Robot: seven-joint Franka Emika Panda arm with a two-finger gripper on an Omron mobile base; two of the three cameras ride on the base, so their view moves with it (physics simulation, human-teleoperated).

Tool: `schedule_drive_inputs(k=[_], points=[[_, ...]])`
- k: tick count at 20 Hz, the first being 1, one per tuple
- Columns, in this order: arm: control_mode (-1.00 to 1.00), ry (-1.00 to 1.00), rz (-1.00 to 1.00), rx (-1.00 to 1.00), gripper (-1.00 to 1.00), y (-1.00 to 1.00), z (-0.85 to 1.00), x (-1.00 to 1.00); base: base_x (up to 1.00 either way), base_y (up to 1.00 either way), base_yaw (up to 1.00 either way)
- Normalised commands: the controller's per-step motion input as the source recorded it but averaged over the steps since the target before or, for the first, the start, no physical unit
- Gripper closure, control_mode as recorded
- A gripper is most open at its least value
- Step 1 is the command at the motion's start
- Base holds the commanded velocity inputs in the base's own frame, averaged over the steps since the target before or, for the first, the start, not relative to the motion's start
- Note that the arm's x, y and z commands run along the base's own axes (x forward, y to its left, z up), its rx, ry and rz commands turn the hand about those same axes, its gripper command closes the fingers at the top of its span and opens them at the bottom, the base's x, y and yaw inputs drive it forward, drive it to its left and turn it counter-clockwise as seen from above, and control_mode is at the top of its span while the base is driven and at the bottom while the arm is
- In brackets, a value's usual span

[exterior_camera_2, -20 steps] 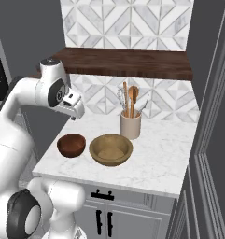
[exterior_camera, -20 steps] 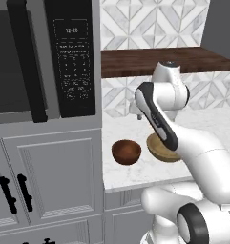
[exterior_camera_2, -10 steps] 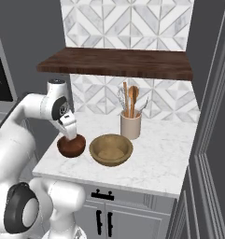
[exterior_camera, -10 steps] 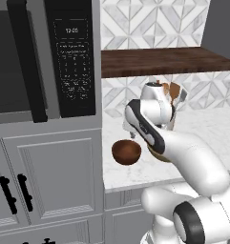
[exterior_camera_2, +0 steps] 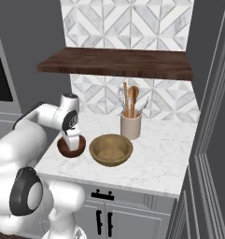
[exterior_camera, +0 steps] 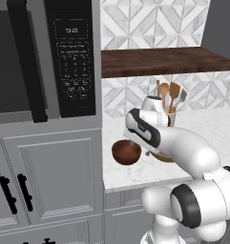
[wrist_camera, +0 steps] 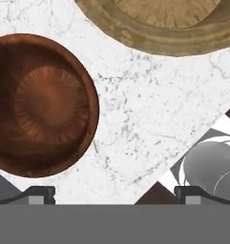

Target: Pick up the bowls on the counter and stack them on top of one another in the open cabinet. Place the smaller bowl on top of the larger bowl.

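A white robot arm reaches low over a marble desk [exterior_camera_2: 165,154] in a rendered kitchen, its fingers [wrist_camera: 114,193] spread wide and holding nothing, with bare marble lying between the two dark tips. Seen from the hand, the smaller bowl [wrist_camera: 40,105], glossy dark reddish-brown, sits upright just beyond and inside the left fingertip, its rim crossing the line of that tip, while the right fingertip stands well clear of it on the open side. Farther ahead of the fingers and toward the right tip lies the larger bowl [wrist_camera: 173,28], wide, shallow and light tan; a strip of marble separates the two bowls, so they are near but apart. From the right base camera the hand hangs directly over the dark bowl [exterior_camera_2: 71,147], hiding much of it, with the tan bowl [exterior_camera_2: 111,149] just beside it on the desk and a beige utensil cup [exterior_camera_2: 131,125] of wooden spoons standing upright behind the tan bowl against the tiled wall. Above them runs the open cabinet [exterior_camera_2: 118,63], a dark wood-grain shelf board backed by geometric tile. From the left base camera the dark bowl [exterior_camera: 126,152] rests near the desk's front edge beside a black microwave [exterior_camera: 45,57].
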Motion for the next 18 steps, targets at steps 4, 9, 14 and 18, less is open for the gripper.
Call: schedule_drive_inputs(k=[4,9,14,18], points=[[-1.00,-0.08,0.00,0.00,-1.00,0.00,-0.37,0.34,0.00,0.00,0.00],[-1.00,-0.04,0.00,-0.03,-1.00,0.00,-0.45,0.37,0.00,0.00,0.00],[-1.00,0.00,0.00,-0.03,-1.00,0.00,-0.35,0.44,0.00,0.00,0.00],[-1.00,0.00,0.00,-0.02,-1.00,0.00,-0.26,0.24,0.00,0.00,0.00]])
